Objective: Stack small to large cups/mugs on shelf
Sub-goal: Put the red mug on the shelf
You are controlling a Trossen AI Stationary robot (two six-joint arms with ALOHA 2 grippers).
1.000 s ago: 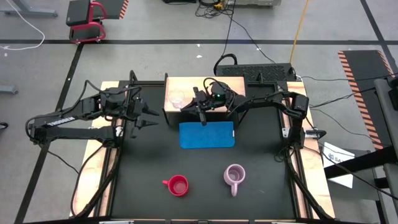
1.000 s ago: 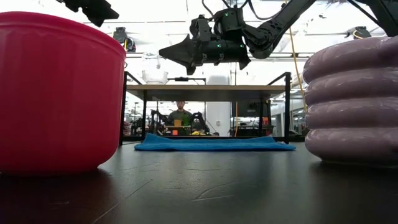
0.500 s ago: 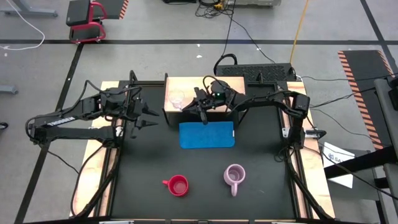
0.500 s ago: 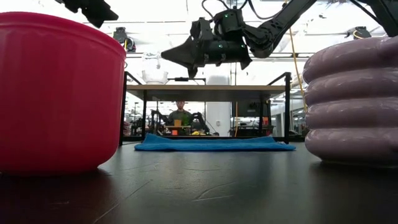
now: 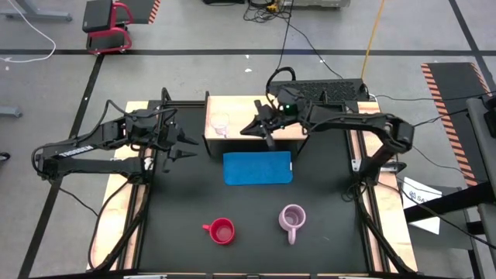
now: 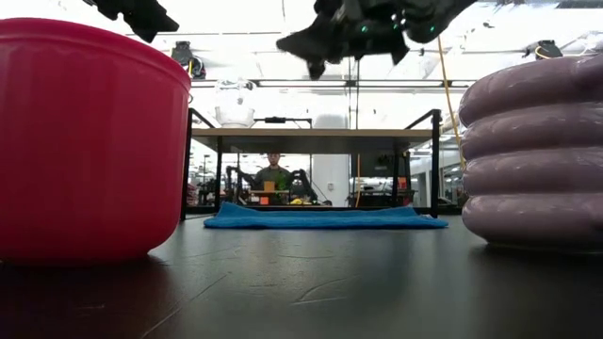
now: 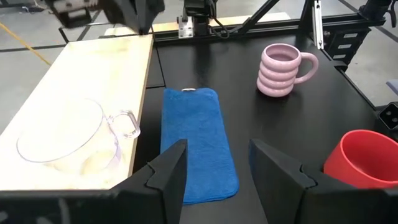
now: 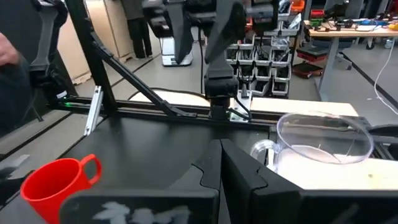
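Right wrist view alone: right hand pinched empty beside glass cup on shelf; left hand wide.

No legible text, labels, brands or numbers on the mugs or the glass cup.

Black table carries the red mug, lilac mug, blue mat and the shelf. Clear glass cup sits on the shelf's left end.
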